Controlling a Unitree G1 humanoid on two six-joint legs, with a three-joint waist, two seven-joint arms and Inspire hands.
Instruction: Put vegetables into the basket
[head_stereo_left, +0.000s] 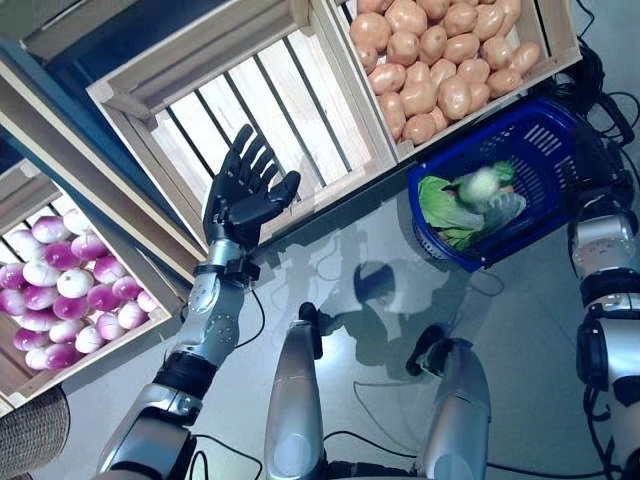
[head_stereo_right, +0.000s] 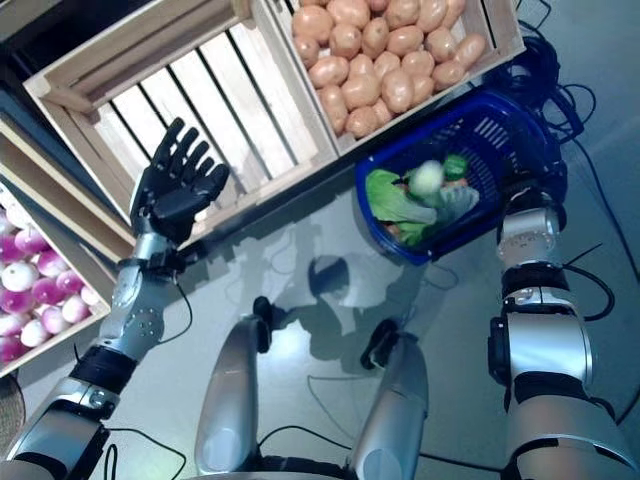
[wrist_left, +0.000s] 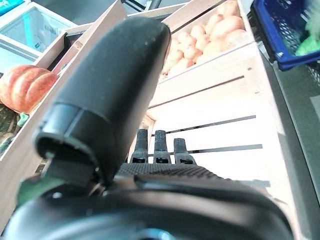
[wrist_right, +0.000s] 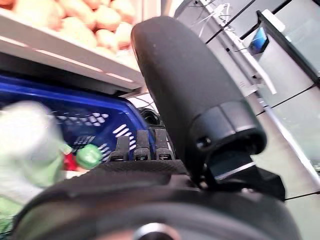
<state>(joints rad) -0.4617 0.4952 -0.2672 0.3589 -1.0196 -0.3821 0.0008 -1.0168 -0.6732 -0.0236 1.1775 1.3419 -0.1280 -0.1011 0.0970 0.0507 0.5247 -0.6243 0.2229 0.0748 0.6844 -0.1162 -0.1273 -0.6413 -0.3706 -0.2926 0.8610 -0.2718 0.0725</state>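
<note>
Left robot hand (head_stereo_left: 245, 195) spread open, holding nothing.

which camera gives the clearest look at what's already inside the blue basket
The left eye view: the blue basket is seen from above, with leafy greens and a pale round vegetable inside. The right eye view matches. The right wrist view shows them blurred; the left wrist view catches one corner.

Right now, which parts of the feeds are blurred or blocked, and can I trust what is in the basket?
Both eye views: a pale round item above the blue basket is motion-smeared, identity unclear; green leaves read clearly. Right wrist view: a pale blur crosses the basket, and the right hand blocks much of the frame. Left wrist view: the left hand blocks the centre; the potatoes stay legible.
</note>
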